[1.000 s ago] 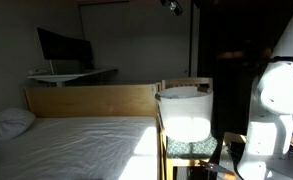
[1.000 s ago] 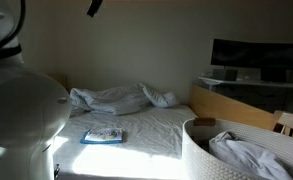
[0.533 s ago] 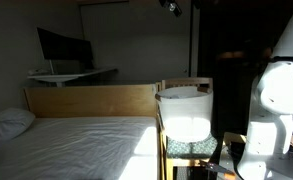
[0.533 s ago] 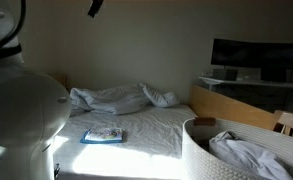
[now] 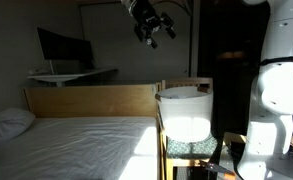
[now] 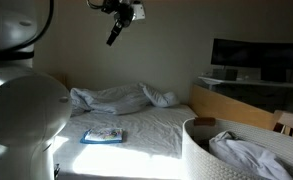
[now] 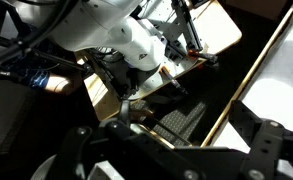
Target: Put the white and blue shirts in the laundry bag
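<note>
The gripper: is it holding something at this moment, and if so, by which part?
Nothing is held. The gripper hangs high above the bed, jaws open and empty, well apart from the laundry bag.

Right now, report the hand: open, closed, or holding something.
Hand: open, holding nothing, up in the air.
</note>
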Controlling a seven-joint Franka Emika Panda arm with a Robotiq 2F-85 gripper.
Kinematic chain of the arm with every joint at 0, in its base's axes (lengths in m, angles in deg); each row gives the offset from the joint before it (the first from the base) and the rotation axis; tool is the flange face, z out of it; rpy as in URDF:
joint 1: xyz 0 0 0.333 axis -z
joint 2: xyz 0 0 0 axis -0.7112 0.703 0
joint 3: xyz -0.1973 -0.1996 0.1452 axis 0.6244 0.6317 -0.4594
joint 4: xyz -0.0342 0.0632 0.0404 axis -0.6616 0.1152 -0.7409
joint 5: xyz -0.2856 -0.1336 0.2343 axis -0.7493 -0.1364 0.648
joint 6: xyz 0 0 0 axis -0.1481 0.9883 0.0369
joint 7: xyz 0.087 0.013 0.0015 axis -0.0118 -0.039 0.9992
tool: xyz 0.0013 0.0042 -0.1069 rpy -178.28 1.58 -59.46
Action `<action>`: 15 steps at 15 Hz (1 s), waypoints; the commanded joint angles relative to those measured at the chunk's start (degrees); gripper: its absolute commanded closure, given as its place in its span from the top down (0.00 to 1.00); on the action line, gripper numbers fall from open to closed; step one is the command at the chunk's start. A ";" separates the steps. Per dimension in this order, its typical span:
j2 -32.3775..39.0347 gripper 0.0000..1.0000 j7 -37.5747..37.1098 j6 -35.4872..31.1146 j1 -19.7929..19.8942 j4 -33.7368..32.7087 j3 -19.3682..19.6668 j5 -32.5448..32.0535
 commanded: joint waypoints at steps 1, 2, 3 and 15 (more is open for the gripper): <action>11.32 1.00 -2.08 0.75 -3.37 -6.19 1.49 -1.77; 13.85 1.00 -3.34 0.98 -4.06 -7.40 2.37 -1.39; 15.73 1.00 -5.44 1.20 -4.72 -8.78 3.52 -0.06; 16.37 1.00 -3.39 0.58 -6.29 -9.12 5.43 -0.48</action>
